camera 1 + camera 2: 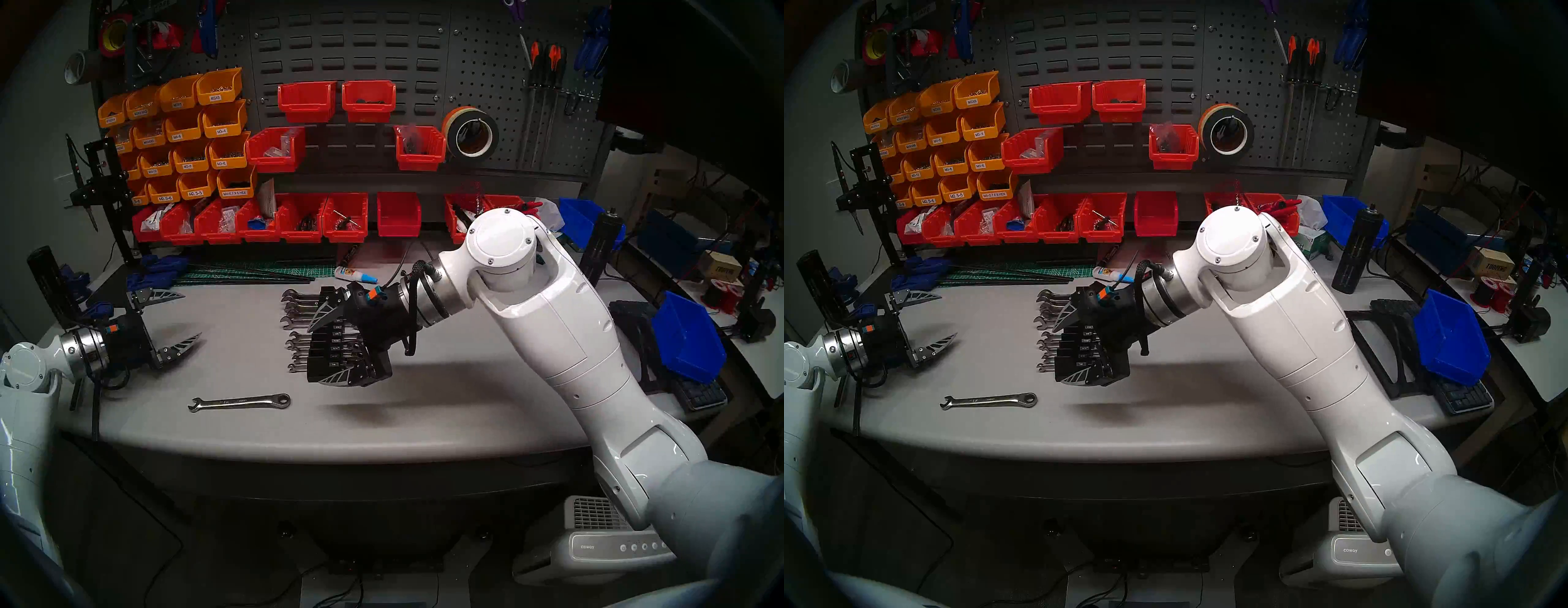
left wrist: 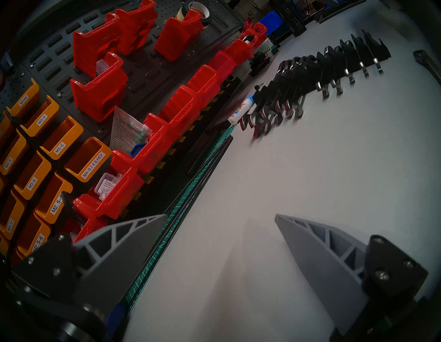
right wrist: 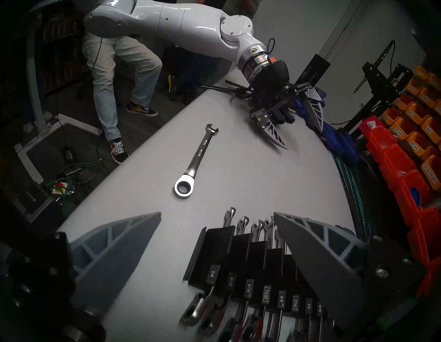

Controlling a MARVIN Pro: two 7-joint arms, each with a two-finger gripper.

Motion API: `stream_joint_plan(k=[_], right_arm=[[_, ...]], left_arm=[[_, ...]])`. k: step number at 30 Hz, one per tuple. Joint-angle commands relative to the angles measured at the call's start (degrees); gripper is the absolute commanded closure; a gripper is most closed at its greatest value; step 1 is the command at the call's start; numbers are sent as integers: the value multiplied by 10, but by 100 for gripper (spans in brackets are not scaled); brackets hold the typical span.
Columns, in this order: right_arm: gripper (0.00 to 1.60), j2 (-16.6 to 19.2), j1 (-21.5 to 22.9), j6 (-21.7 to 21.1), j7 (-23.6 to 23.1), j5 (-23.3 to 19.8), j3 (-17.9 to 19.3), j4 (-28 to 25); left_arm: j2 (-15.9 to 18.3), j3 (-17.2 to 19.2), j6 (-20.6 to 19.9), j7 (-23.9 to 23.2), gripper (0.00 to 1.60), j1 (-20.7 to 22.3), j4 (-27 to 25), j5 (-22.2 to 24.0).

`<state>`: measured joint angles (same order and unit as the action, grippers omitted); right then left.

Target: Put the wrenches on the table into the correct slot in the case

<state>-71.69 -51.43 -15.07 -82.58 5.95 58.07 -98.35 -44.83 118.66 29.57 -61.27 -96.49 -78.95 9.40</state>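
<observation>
A light-grey worktop point(image 1: 445, 407) stands before a dark pegboard hung with rows of red bins point(image 1: 297, 216) and orange bins point(image 1: 186, 127). A single chrome wrench point(image 1: 239, 402) lies flat near the front edge of the worktop, untouched, its open jaw toward the robot's left and its ratcheting ring toward the right. From the right wrist camera the same wrench point(image 3: 195, 162) shows clearly, ring end nearest the lens, with bare worktop all around it.

Behind it, toward the middle of the worktop, sits the long black wrench case point(image 1: 335, 339), its stepped grooves holding a row of smaller wrenches (white size labels such as 1/4 and 5/16 are readable from the right wrist view). The case point(image 3: 229, 258) lies directly below the right pincer.

The right pincer point(image 1: 329, 348) hangs over the case, pointing toward the robot's left and angled downward, its two grey ribbed fingers point(image 3: 112, 248) spread wide apart with nothing between them. The left pincer point(image 1: 174, 318) hovers above the worktop's left side, well apart from the wrench, its fingers point(image 2: 324, 258) likewise spread apart and empty.

A white glue bottle point(image 1: 355, 275) lies just beyond the case, beside a green cutting mat point(image 1: 254, 271).
</observation>
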Motion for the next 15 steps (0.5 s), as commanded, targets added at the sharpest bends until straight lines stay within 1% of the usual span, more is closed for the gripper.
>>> stream_joint_plan(k=[1, 13, 15], right_arm=[[0, -13, 19, -2, 7, -1, 10, -9], [0, -15, 18, -2, 5, 1, 12, -9], [0, -12, 16, -7, 4, -1, 16, -11]], left_arm=[[6, 9, -1, 3, 0, 10, -7, 6], [6, 9, -1, 2, 0, 10, -7, 7], [6, 9, -1, 2, 0, 10, -7, 7]])
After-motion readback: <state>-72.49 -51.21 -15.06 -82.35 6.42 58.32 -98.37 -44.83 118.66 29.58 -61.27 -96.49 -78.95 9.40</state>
